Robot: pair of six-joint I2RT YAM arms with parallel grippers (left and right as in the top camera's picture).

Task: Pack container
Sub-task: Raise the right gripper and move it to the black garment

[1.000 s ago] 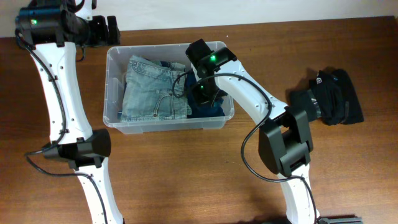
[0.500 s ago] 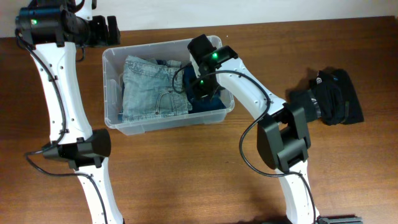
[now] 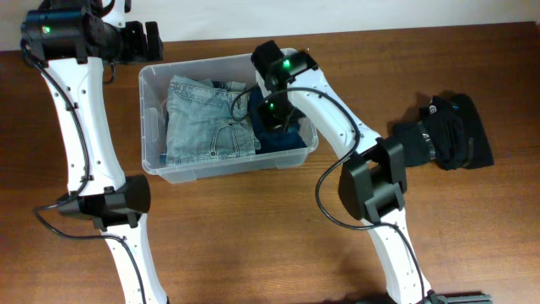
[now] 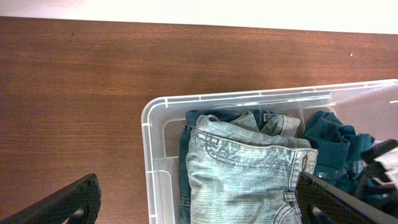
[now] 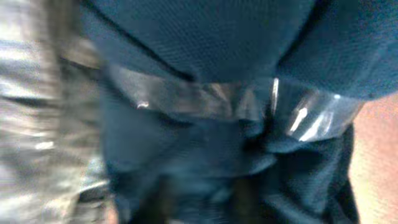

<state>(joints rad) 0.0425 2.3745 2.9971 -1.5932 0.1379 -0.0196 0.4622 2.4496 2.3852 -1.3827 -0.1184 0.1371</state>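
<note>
Clear plastic container (image 3: 145,127) sits mid-counter (image 3: 253,245) with jeans (image 3: 202,118) inside, the right arm (image 3: 329,110) down in it pressing a dark blue garment (image 3: 285,143), jaws too blurred to tell, left arm's (image 3: 84,93) jaws wide beyond its corner; next likely calls for withdrawing the arm empty toward the black garment (image 3: 456,131).

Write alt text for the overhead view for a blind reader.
A clear plastic container on a wooden table holds folded light-blue jeans beside a dark teal garment, into which the right claw reaches down. The left claw hangs by the container's back left corner; a black garment lies on the table far right.
</note>
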